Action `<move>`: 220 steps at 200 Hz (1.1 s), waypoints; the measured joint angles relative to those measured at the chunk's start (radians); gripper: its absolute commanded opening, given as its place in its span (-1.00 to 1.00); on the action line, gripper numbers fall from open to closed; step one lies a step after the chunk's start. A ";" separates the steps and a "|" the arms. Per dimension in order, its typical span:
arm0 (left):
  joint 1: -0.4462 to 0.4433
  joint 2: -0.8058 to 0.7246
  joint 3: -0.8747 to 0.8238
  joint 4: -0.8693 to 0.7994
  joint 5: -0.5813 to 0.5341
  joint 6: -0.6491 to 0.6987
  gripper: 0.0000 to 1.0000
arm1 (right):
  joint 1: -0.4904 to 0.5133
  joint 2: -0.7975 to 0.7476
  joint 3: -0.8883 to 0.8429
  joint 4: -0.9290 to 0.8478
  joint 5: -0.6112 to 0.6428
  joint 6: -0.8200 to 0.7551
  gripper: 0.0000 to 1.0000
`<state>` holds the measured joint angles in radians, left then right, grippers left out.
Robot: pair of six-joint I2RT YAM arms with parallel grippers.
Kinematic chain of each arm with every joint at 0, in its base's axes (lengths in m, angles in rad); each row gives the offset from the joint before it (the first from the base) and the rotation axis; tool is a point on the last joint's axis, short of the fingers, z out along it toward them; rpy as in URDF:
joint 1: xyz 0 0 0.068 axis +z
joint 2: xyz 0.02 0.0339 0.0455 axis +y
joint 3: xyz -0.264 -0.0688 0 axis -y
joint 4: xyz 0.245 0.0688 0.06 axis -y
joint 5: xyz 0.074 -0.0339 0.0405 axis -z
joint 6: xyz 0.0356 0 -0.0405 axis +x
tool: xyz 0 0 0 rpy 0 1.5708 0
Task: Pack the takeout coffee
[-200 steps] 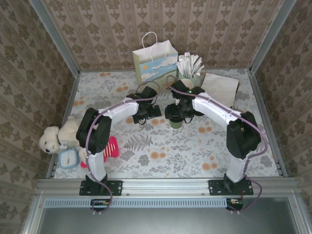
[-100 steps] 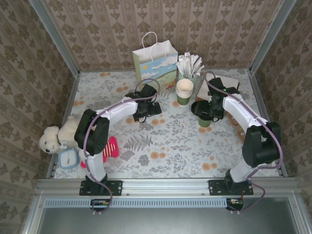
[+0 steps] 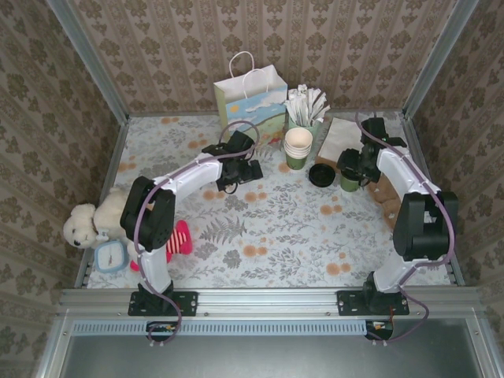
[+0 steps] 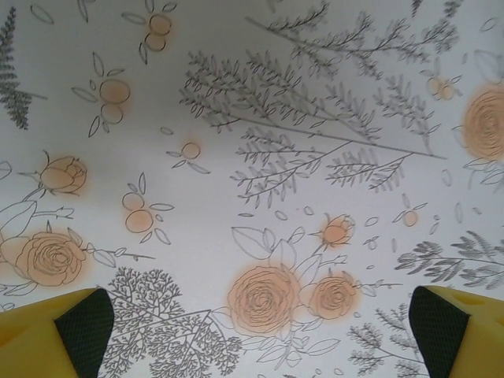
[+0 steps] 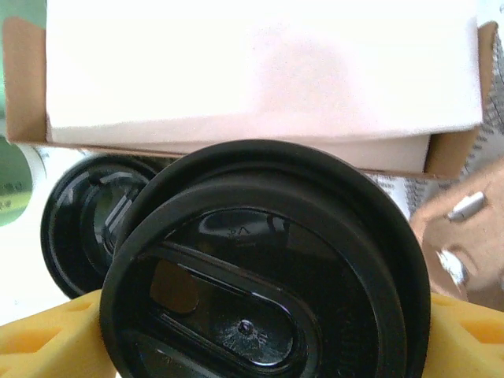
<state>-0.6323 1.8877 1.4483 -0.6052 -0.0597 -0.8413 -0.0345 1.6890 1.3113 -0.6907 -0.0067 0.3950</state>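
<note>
The takeout coffee (image 3: 349,183), a small dark-green cup with a black lid (image 5: 264,268), sits at the back right beside a loose black lid (image 3: 321,175). My right gripper (image 3: 352,166) is shut on it from above, and its yellow fingers (image 5: 55,339) flank the lid's rim on both sides. Against the back wall stands the gift bag (image 3: 250,98). Left of centre, my left gripper (image 3: 240,169) hovers over the flowered tablecloth. In the left wrist view that gripper (image 4: 264,339) stands open with nothing between its fingertips (image 4: 79,327).
A stack of lidless green cups (image 3: 298,147) and a cup of white sticks (image 3: 305,106) stand right of the bag. A brown box of white napkins (image 5: 260,71) lies just behind the coffee. A teddy bear (image 3: 83,224) and a pink toy (image 3: 180,236) sit at the left edge.
My right arm has swung from the table's middle to the back right, carrying the coffee cup with it. The left gripper has edged slightly back and stays open.
</note>
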 measured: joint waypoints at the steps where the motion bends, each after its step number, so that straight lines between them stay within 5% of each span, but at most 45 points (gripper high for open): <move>1: 0.000 0.000 0.001 0.000 0.000 0.000 1.00 | 0.000 0.002 0.001 0.002 0.000 0.000 0.62; 90: -0.001 0.000 -0.016 0.093 0.009 0.018 1.00 | 0.003 0.182 0.170 0.153 -0.060 0.032 0.63; 220: -0.003 -0.049 -0.073 0.226 0.049 0.079 1.00 | 0.057 0.368 0.443 0.049 -0.114 0.016 0.69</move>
<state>-0.6350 1.8389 1.3750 -0.3790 -0.0105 -0.7620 0.0227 2.0567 1.7542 -0.6418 -0.1204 0.4107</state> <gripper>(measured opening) 0.997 0.844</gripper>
